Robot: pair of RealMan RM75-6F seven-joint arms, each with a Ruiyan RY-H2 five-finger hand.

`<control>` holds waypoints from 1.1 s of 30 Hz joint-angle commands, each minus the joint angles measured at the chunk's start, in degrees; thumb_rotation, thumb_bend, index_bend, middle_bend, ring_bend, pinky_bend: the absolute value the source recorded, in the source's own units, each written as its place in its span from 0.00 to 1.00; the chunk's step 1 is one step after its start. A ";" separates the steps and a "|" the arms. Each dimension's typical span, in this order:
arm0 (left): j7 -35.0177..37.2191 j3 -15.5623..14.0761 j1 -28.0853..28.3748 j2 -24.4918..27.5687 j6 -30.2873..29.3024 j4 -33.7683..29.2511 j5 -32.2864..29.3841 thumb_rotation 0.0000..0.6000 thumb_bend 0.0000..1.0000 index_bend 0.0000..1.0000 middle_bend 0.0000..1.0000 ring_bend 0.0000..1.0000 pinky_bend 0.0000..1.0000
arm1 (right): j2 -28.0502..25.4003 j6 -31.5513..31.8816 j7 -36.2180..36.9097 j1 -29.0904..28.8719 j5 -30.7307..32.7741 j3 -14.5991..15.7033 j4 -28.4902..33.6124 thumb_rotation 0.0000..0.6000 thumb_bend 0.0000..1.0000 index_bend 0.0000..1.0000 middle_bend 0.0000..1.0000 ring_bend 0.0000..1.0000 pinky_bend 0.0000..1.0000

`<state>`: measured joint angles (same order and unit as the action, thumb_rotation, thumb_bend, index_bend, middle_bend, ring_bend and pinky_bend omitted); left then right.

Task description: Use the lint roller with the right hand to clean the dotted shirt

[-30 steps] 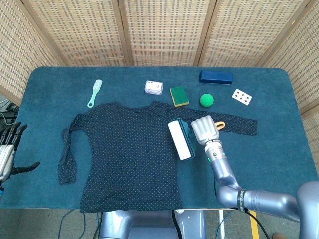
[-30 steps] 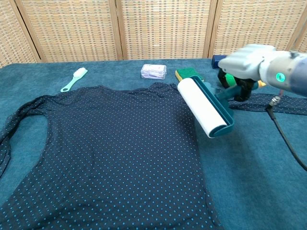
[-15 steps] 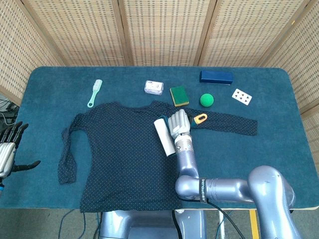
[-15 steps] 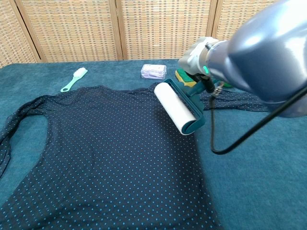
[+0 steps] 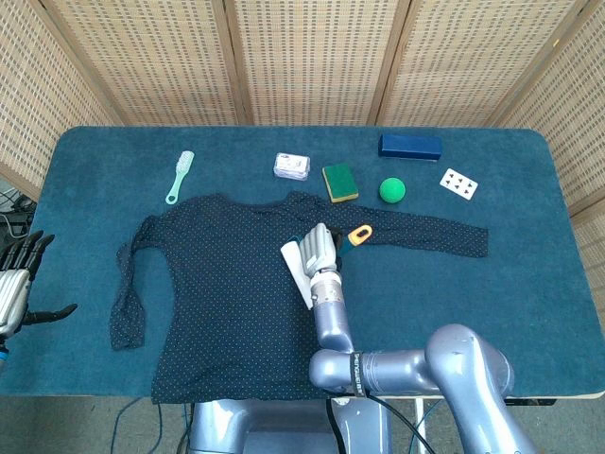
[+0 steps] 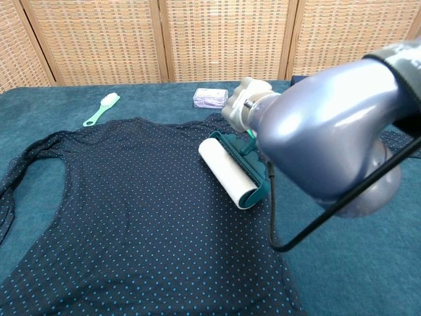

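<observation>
With our right hand [image 5: 319, 250] clamped on the lint roller [image 6: 228, 172], we judge cleaning barely begun: it sits at the dotted shirt's [image 5: 227, 293] two o'clock, most fabric unrolled.

Blue-carpeted table [image 5: 529, 293] with the dotted shirt [image 5: 227, 293] spread flat across it, plus a mint brush [image 5: 179, 176], small white packet [image 5: 291, 166], sponge [image 5: 340, 183], green ball [image 5: 392, 190], navy box [image 5: 410, 146] and playing card [image 5: 458, 183] along the back.
</observation>
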<state>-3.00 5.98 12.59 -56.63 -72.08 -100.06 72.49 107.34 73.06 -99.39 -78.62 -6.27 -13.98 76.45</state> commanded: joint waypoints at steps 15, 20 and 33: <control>-0.14 -0.15 0.29 -0.11 0.33 0.16 -0.37 1.00 0.00 0.00 0.00 0.00 0.00 | 7.52 1.88 -1.62 -2.22 -7.71 2.28 2.68 1.00 0.87 0.75 1.00 1.00 1.00; -0.41 -0.10 0.45 -0.22 0.55 0.24 -0.81 1.00 0.00 0.00 0.00 0.00 0.00 | 9.06 1.60 -2.00 -2.63 -9.07 2.32 3.30 1.00 0.87 0.74 1.00 1.00 1.00; -0.42 0.02 0.78 -0.31 1.11 0.67 -1.74 1.00 0.00 0.00 0.00 0.00 0.00 | 7.84 1.58 -0.74 0.59 -13.54 6.50 1.49 1.00 0.87 0.74 1.00 1.00 1.00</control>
<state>-3.42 6.01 13.38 -56.95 -70.97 -99.39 70.75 115.86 74.59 -100.58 -78.75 -19.23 -8.17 78.27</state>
